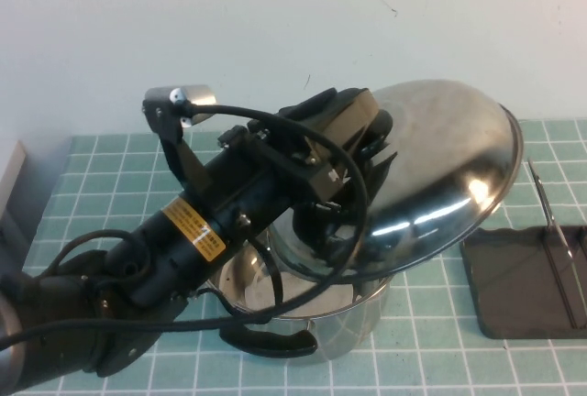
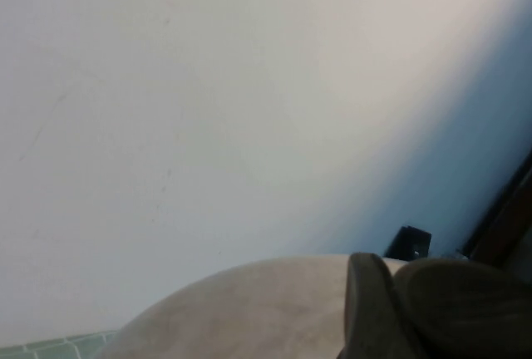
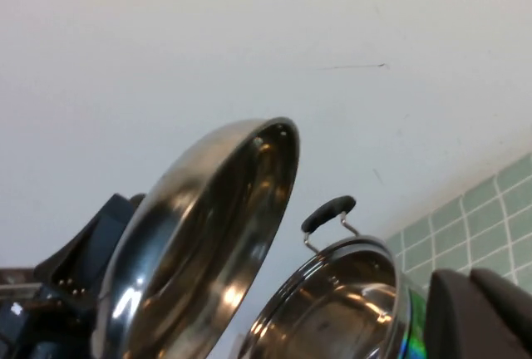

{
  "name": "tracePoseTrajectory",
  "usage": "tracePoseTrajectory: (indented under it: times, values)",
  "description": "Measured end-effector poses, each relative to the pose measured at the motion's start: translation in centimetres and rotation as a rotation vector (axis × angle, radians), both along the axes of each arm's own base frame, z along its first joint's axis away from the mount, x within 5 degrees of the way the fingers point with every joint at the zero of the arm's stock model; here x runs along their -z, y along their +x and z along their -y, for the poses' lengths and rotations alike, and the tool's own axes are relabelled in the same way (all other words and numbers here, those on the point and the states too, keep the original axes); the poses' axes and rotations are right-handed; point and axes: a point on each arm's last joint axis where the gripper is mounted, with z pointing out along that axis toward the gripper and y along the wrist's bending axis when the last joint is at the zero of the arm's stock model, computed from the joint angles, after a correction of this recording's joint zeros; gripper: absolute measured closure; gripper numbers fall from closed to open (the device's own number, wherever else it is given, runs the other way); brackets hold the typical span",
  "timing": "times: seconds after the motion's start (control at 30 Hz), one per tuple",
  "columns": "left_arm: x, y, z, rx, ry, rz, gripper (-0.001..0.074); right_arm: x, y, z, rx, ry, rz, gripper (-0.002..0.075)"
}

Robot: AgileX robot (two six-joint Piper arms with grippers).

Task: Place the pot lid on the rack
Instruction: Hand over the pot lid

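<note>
Green mat point(image 1: 110, 153), left tool point(image 1: 353, 153) lifting pot lid point(image 1: 440, 167) (underside faces right tool point(image 3: 490, 309))

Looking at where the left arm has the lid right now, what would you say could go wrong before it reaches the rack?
1. The left gripper holds the pot lid tilted steeply above the pot; a weak grip on the knob could let it swing or drop onto the pot.
2. The rack has thin upright wires; the wide lid could catch them or push the small base.
3. The right gripper sits raised well to the right of the pot, possibly in the lid's path.
</note>
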Motion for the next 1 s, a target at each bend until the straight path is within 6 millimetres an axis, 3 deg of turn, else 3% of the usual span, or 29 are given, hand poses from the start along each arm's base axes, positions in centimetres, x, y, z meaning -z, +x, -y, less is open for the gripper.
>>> tracePoseTrajectory:
  times: [0.2,0.4,0.5,0.7,1.0]
  values:
    - [-1.2,0.0,0.8,0.037,0.067,0.126,0.0400,-3.1,1.6,-1.2,-0.151,-0.040,-0.009,0.0670]
    - [-1.2,0.0,0.8,0.039,0.072,0.133,0.0400,-7.9,3.8,-2.0,-0.259,-0.106,0.046,0.0420]
    - [-1.2,0.0,0.8,0.037,0.074,0.136,0.0400,-9.3,5.6,-2.2,-0.290,-0.097,0.022,0.0322]
    - [-1.2,0.0,0.8,0.037,0.075,0.138,0.0400,-9.9,8.9,-3.1,-0.424,-0.030,-0.082,0.0275]
    - [-1.2,0.0,0.8,0.034,0.076,0.138,0.0400,-7.7,12.1,-3.4,-0.495,0.048,-0.250,0.0272]
